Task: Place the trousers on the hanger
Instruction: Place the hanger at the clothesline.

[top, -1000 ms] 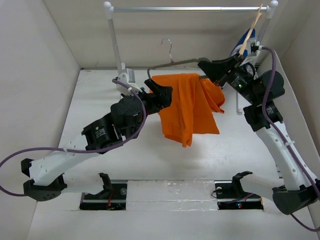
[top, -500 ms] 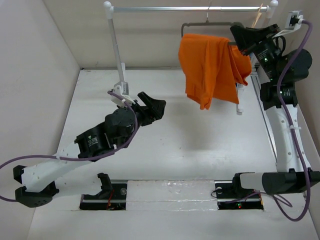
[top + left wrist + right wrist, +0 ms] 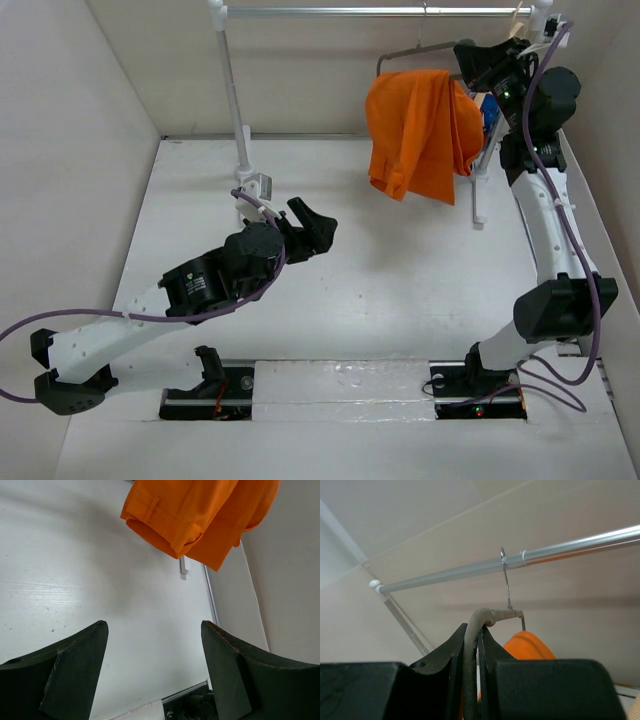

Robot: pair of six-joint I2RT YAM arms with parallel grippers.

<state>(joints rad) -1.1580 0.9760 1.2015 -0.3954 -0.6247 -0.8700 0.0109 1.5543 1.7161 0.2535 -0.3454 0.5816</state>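
- Over the last second the right gripper (image 3: 472, 58) moves the hanger (image 3: 490, 613) toward 1 o'clock, with its jaws pinched narrow on the hanger's shoulder.
- The trousers (image 3: 420, 130) hang draped over the hanger, clear of the table (image 3: 400, 290).
- The hook appears looped over the rail (image 3: 560, 550), but whether it is seated is uncertain.
- The left gripper (image 3: 312, 222) is wide and empty, backed off near centre.
- Judgement: only the release remains.

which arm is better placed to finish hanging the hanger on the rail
Right. The right gripper is shut on the hanger, its hook over the rail; the left gripper sits open, well away.
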